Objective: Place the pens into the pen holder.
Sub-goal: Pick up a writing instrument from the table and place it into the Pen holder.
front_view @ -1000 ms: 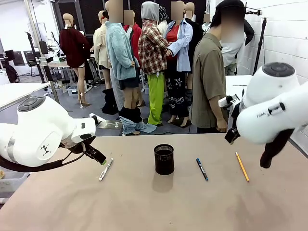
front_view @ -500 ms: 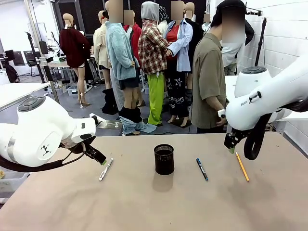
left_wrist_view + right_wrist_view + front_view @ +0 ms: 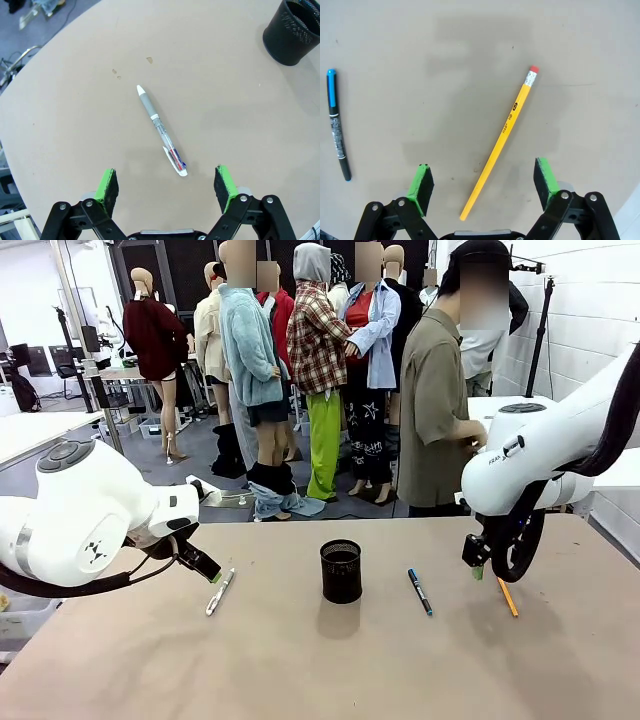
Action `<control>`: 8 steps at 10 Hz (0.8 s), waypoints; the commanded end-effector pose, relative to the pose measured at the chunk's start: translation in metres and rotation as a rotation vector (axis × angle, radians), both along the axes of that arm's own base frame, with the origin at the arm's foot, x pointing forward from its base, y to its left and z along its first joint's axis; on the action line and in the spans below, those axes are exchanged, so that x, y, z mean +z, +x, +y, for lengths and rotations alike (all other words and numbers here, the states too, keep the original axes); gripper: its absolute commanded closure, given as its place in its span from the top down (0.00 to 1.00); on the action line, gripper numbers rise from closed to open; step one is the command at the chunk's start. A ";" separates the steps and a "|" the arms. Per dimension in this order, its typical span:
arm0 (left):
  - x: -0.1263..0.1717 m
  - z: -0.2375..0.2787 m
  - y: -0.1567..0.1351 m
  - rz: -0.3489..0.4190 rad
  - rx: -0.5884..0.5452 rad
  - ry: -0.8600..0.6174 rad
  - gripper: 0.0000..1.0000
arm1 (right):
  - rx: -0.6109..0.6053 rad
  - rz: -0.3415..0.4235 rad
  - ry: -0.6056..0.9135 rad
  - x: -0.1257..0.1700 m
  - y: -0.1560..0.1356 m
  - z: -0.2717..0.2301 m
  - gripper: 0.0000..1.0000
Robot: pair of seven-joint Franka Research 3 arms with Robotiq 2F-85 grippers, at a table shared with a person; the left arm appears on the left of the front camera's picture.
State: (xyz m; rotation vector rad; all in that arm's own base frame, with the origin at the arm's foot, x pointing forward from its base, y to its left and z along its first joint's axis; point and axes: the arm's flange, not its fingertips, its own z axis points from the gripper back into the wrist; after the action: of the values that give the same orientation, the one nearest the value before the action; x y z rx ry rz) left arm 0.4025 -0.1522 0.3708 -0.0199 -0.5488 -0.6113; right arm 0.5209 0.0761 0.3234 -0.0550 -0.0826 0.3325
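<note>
- Black wire-mesh pen holder [image 3: 341,571] stands upright near the middle of the table [image 3: 300,670]. All three pens lie flat on the tabletop outside it.
- White-grey pen [image 3: 161,131]: left of the holder, well apart from it. In my left wrist view its clip end points toward me and its white tip away.
- My left gripper [image 3: 165,174] hangs over the clip end of that pen. Fingers spread wide, one green pad to either side, nothing clamped.
- Dark pen [image 3: 336,125] with a blue end: right of the holder, near it but not touching.
- Pencil [image 3: 501,140], orange-yellow with a pink eraser at its far end: farther right again, apart from the dark pen.
- My right gripper [image 3: 482,165] sits above the pencil's pointed end. Jaws fully apart, the pencil running up between the pads at a slant, not gripped.
- Front view: that claw is low over the table, between the dark pen and the pencil, just beside the pencil.
- Person [image 3: 435,410] stands at the far side of the table, behind its right half, turned sideways.
</note>
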 end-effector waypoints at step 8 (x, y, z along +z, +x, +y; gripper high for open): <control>0.001 0.001 0.000 -0.001 0.003 -0.002 1.00 | -0.044 0.118 0.032 -0.021 0.017 -0.010 0.85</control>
State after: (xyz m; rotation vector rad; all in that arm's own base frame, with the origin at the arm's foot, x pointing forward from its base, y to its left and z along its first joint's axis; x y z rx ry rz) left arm 0.4025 -0.1523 0.3708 -0.0199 -0.5488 -0.6114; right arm 0.5331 0.0680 0.3031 -0.0318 0.0066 0.2905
